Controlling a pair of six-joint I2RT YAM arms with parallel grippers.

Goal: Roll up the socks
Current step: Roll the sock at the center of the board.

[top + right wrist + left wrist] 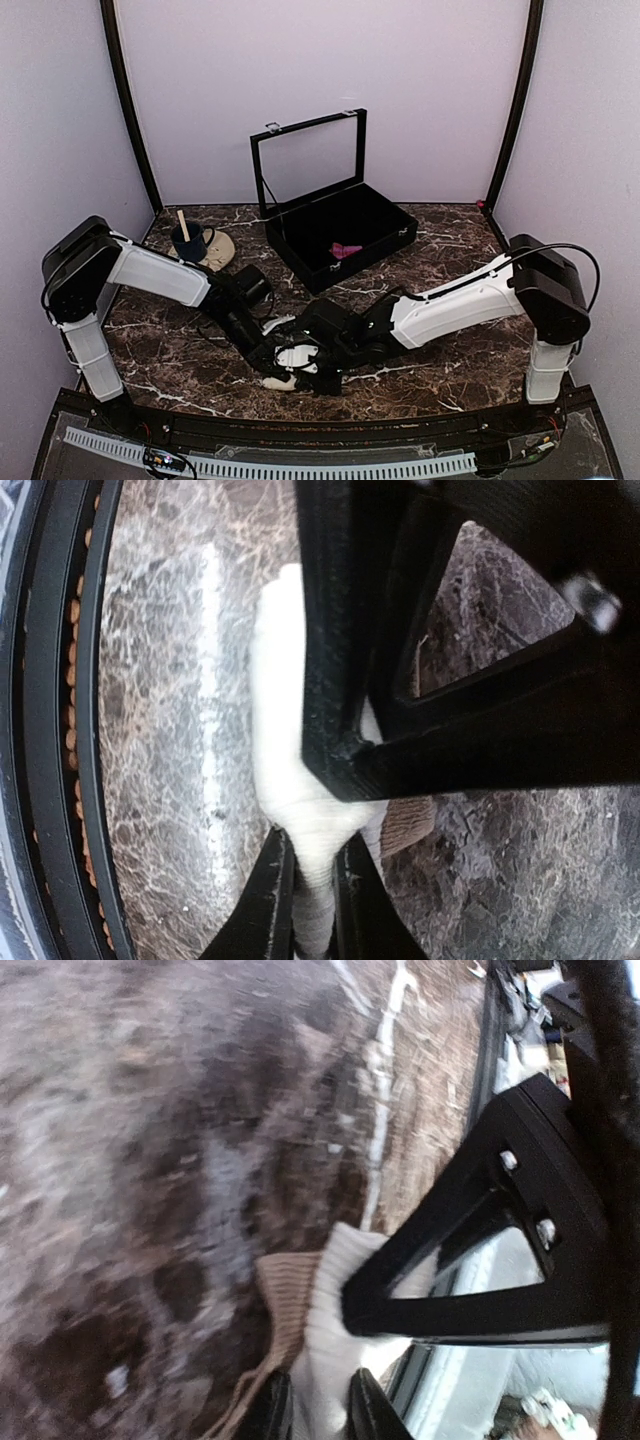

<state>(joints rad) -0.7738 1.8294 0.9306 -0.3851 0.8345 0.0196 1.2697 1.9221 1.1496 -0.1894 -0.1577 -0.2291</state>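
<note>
A: Where is the cream sock (277, 382) sitting?
B: It's lying on the worktop (450, 350) at the near edge, centre, right where the two arms are meeting. It's bunched up, not lying flat. Its tan ribbed cuff (284, 1305) is showing in the left wrist view, folded against the pale body.
A: Left pincer (318, 1412)?
B: Grasping that sock. Cloth is filling the whole gap between its fingers.
A: Right pincer (313, 912)?
B: Clenching on the same sock and squeezing one end into a thin neck. The rest is bulging out beyond the fingertips. The two pincers are working very close, each one's black frame crossing the other's wrist view.
A: Pink sock (346, 250)?
B: Lying inside the case (372, 262), toward its front right, well apart from both arms. The lid (308, 128) is standing open, roughly upright.
A: Anything else on there?
B: A cup (188, 243) is sitting on a saucer (220, 250) left of the case, with a stick (183, 224) standing in it. The left arm is reaching across just in front of them.
</note>
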